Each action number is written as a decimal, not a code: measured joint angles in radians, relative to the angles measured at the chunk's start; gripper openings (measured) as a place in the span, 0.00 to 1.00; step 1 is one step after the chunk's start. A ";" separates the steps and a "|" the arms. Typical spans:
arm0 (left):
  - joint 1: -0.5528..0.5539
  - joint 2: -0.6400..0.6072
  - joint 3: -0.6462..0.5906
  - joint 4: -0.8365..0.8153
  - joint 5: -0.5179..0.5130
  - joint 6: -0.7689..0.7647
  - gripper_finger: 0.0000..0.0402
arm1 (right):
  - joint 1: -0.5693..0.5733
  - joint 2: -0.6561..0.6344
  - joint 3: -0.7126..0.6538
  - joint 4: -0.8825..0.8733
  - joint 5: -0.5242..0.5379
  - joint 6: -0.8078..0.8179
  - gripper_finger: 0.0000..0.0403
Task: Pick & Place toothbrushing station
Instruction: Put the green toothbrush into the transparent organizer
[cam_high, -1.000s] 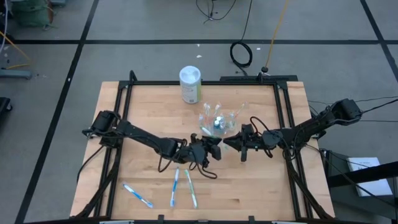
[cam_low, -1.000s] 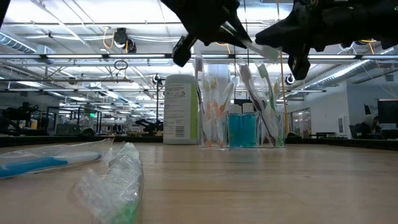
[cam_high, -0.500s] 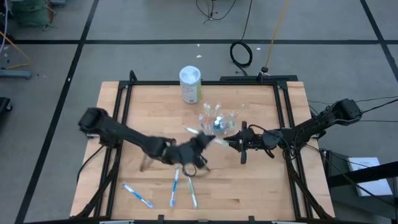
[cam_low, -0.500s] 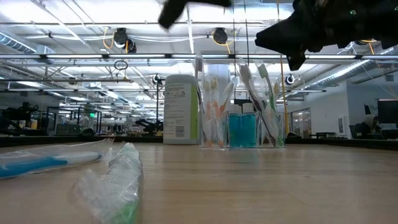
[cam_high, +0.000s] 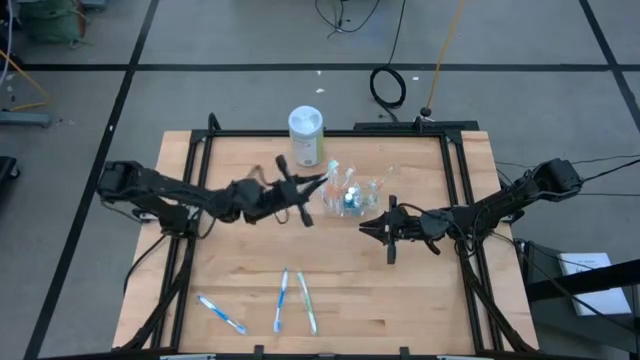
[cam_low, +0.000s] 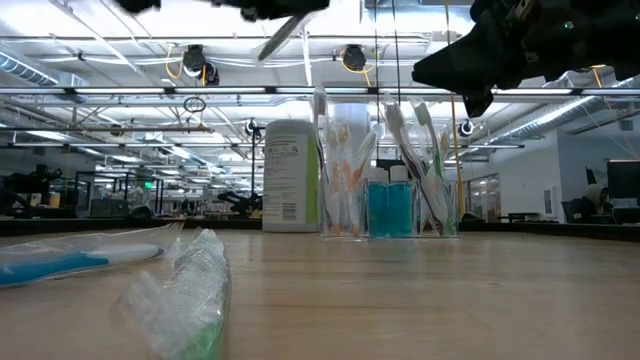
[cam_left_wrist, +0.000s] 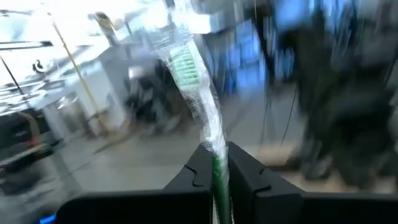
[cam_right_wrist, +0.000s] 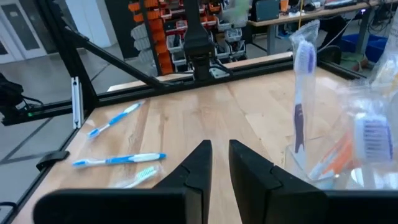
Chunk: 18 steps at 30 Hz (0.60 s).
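Observation:
The clear cup (cam_high: 352, 196) stands on its base at the table's far middle, with several toothbrushes and teal tubes in it; it also shows in the low view (cam_low: 390, 170). My left gripper (cam_high: 296, 188) is in the air just left of the cup, shut on a wrapped green toothbrush (cam_left_wrist: 193, 93). My right gripper (cam_high: 368, 229) hovers just near and right of the cup, its fingers nearly together and empty (cam_right_wrist: 220, 155). Three more toothbrushes (cam_high: 282, 300) lie flat on the table near the front edge. My left gripper pinches the toothbrush's handle (cam_left_wrist: 217, 163) between its two fingers. The wrapped bristle end (cam_left_wrist: 185, 65) sticks out beyond the fingertips, toward the cup. The brush is lifted clear of the table, slanting upward in the low view (cam_low: 283, 32).
A white-lidded, green-labelled canister (cam_high: 306, 135) stands at the far edge, left of the cup. A crumpled clear wrapper (cam_low: 185, 295) and a wrapped blue brush (cam_low: 70, 258) lie close to the low camera. Bare wood lies between the cup and the front brushes.
My left gripper has risen and swung from the table's middle, near side of the cup, toward the far left, carrying the wrapped toothbrush clear of the table to the cup's left side. My right gripper has kept nearly still.

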 joint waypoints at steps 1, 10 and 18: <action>-0.010 0.016 -0.051 0.137 0.011 -0.038 0.02 | 0.000 0.000 0.000 -0.003 0.000 0.004 0.11; -0.104 0.401 -0.119 0.775 0.015 -0.080 0.02 | -0.002 0.000 0.000 0.015 0.001 0.007 0.11; -0.063 0.620 0.140 0.786 -0.042 -0.005 0.04 | -0.009 0.000 0.001 0.052 0.002 0.002 0.11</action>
